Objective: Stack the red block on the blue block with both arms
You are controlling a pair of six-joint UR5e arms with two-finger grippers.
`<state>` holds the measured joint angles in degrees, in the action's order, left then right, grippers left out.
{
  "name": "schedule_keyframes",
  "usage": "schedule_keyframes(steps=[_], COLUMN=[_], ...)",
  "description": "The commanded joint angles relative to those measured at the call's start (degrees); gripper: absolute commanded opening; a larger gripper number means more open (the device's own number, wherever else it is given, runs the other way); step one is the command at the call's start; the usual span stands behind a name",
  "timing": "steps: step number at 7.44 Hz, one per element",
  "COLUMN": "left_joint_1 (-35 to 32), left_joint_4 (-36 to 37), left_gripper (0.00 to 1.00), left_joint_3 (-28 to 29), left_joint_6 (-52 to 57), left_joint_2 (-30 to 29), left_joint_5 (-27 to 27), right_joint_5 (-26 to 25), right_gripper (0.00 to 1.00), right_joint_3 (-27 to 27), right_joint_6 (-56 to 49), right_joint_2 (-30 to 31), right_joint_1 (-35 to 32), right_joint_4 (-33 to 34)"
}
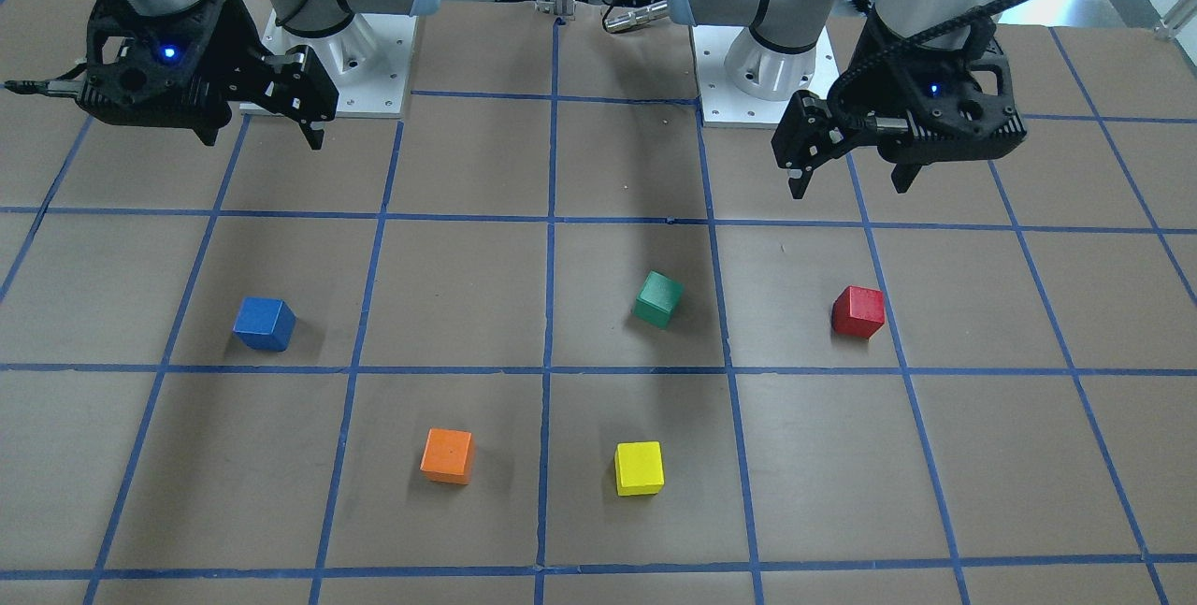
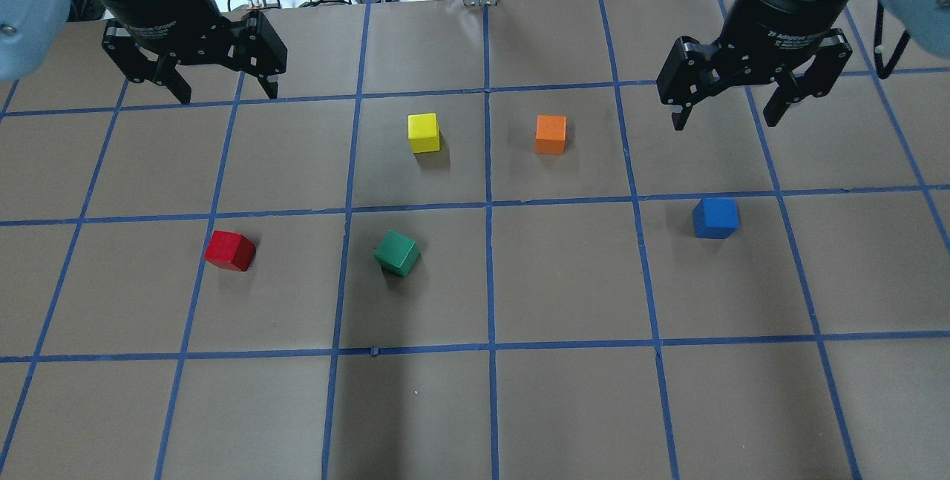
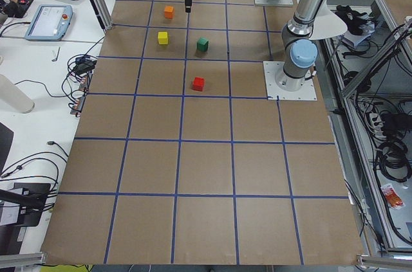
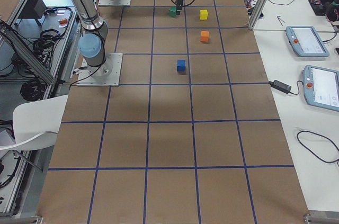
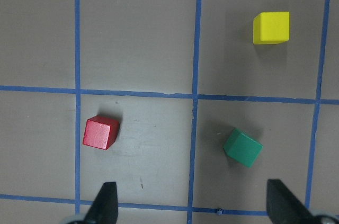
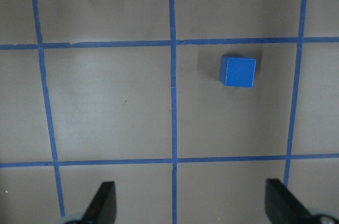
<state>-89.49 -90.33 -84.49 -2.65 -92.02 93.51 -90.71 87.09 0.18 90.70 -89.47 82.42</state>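
The red block [image 2: 229, 251] lies on the table on my left side, and also shows in the front view [image 1: 858, 311] and the left wrist view [image 5: 100, 133]. The blue block [image 2: 715, 217] lies on my right side, and also shows in the front view [image 1: 264, 323] and the right wrist view [image 6: 238, 71]. My left gripper [image 2: 226, 90] hangs open and empty above the table, back from the red block. My right gripper [image 2: 724, 120] hangs open and empty, back from the blue block.
A green block [image 2: 397, 253] lies near the middle, to the right of the red block. A yellow block [image 2: 424, 132] and an orange block [image 2: 551, 134] lie farther out. The table [image 2: 564, 406] is brown with a blue tape grid.
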Motion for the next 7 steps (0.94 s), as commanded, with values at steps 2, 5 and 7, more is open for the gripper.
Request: schedule_keyframes(steps=[2, 5, 7], left_joint_1=[0.1, 0.7, 3.5], left_joint_4=[-0.5, -0.3, -0.6], left_gripper=[1.00, 1.00, 1.00], left_joint_3=[-0.1, -0.2, -1.0], left_joint_6=[0.1, 3.8, 8.1], left_joint_2=[0.3, 0.3, 0.7], left_joint_5=[0.1, 0.3, 0.3], right_joint_5=[0.1, 0.3, 0.4], right_gripper=[1.00, 1.00, 1.00], right_joint_3=[0.4, 0.4, 0.4], right_joint_6=[0.0, 0.0, 0.0], right_joint_2=[0.0, 0.0, -0.1], right_joint_1=[0.0, 0.0, 0.0], right_joint_4=[-0.2, -0.2, 0.0])
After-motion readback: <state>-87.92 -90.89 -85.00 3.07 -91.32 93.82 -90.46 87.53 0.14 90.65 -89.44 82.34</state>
